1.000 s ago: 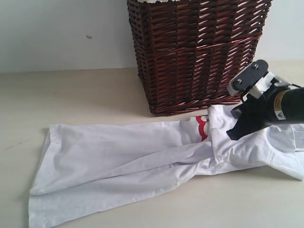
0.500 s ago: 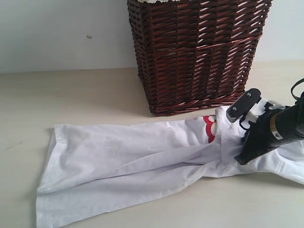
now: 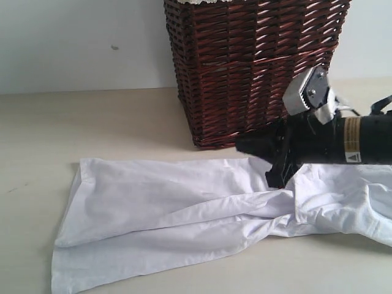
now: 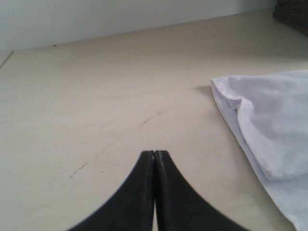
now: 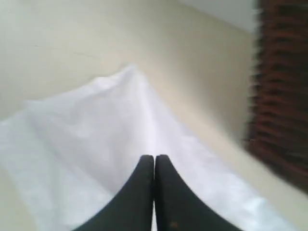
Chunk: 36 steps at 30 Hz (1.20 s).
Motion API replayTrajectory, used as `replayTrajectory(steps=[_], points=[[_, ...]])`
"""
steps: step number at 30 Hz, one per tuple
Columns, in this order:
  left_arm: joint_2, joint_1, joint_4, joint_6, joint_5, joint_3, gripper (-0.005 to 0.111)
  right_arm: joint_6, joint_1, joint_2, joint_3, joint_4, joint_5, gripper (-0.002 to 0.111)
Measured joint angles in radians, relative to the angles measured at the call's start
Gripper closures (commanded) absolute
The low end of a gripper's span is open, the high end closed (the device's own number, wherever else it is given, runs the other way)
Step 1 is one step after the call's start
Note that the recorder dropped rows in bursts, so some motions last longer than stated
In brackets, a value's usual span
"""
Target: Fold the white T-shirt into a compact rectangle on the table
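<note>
So the shirt [image 3: 184, 202] is white with a red print, not showing now. The table [image 3: 92, 122] is pale matte beige with a few tiny dark specks and faint scuff lines. The basket [image 3: 245, 73] is dark reddish-brown wicker in a glossy horizontal weave. The wall [image 3: 61, 43] is off-white with one dark spot. The left gripper [image 4: 154, 156] and right gripper [image 5: 154, 161] are black, and the right arm [image 3: 367, 141] has a yellow label band.

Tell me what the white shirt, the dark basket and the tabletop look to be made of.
Thin white T-shirt: soft matte cloth, probably cotton; it creases and drapes in folds.
Dark brown woven basket: wicker or rattan, slightly glossy; interlaced strands catch light.
Pale beige table: smooth matte board, perhaps laminate; faint scuffs, no grain visible.
</note>
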Motion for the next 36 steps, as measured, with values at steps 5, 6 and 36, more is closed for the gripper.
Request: replayTrajectory(steps=[5, 6, 36], points=[[0.000, 0.000, 0.000, 0.000, 0.000, 0.000, 0.107, 0.352, 0.000, 0.162, -0.129, -0.233, -0.124, 0.107], [0.000, 0.000, 0.000, 0.000, 0.000, 0.000, 0.107, 0.418, 0.000, 0.184, -0.161, -0.278, -0.126, 0.107], [0.000, 0.000, 0.000, 0.000, 0.000, 0.000, 0.107, 0.538, 0.121, 0.255, -0.304, -0.414, 0.071, 0.107]])
